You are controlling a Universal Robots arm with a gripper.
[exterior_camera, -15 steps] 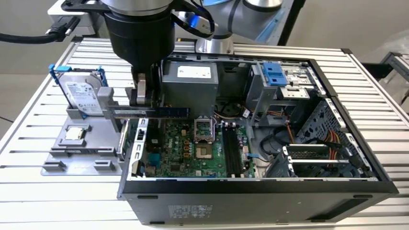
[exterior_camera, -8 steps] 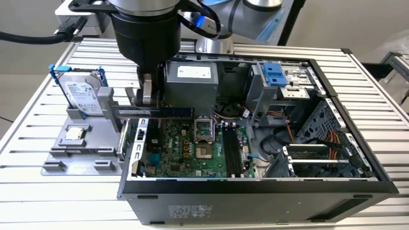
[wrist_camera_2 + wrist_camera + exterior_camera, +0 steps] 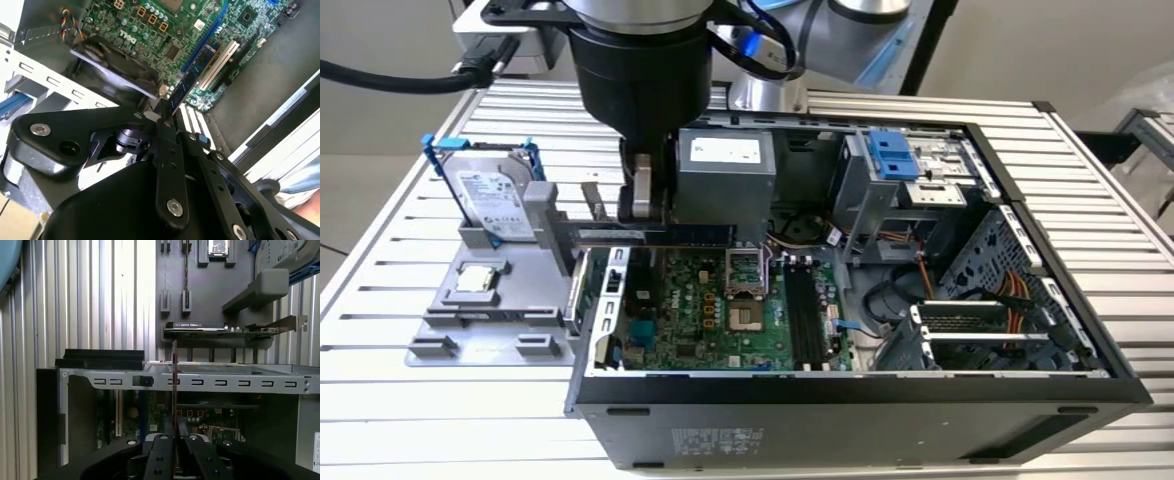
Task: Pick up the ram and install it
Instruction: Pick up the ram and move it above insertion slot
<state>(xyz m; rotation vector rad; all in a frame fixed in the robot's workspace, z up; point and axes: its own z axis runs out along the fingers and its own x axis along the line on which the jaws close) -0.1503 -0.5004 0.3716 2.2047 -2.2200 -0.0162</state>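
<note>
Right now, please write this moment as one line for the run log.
tool: shut on ram | ram: held level over computer case edge | install: not done

In the first wrist view I see my gripper (image 3: 174,439) pinching the ram (image 3: 174,370) edge-on. The stick crosses the slotted edge of the computer case (image 3: 240,383), with the motherboard (image 3: 152,415) inside and a grey holder tray (image 3: 172,275) beyond.

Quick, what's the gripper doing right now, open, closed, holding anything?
Gripper: closed, holding the ram pinched between its fingers.
</note>
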